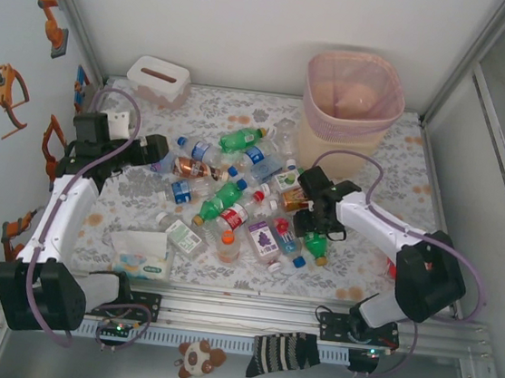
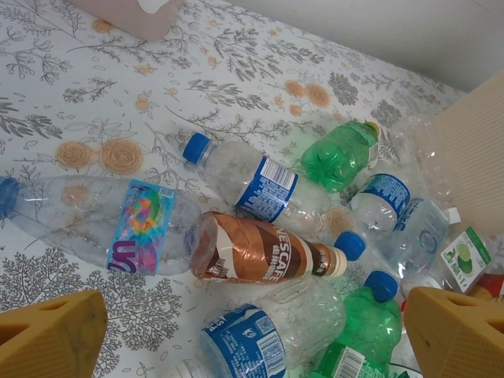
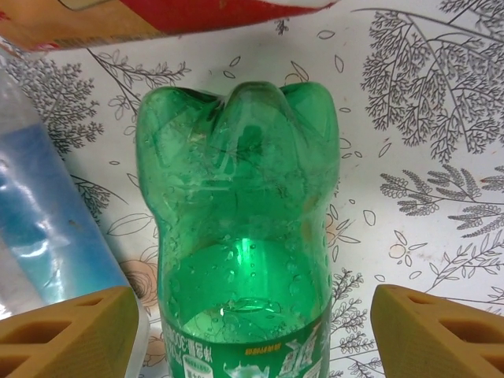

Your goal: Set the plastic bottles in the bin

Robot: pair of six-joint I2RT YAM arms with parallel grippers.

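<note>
My right gripper [image 3: 252, 309] is open and straddles a green bottle [image 3: 240, 228] lying flat on the counter [image 3: 425, 94]. One pad sits on each side of it, near its label. I judge neither pad is pressing yet. The right pad stands clear of the bottle and the left one sits just beside it.

The main risk is the squeeze. The bottle is round, thin and empty, so if I close off-centre it could buckle or squirt out from between the pads. A blue bottle [image 3: 47, 228] lies just beside my left pad. That pad could catch it, which would spoil the grip or drag it along when I lift. A red-labelled bottle [image 3: 165, 20] lies just past the green one's base and might get nudged too. The bin [image 1: 323, 147] stands at the far side of the counter, so a weak hold could drop the bottle on the way there.

The green bottle's long axis runs straight away from my wrist, across the line my pads close on. Its lobed base points away from me, and the cap end is hidden beneath the camera.

My left gripper [image 2: 252, 335] is wide open and holds nothing. It hangs at the left edge of the pile by a clear bottle with a multicoloured label.
</note>
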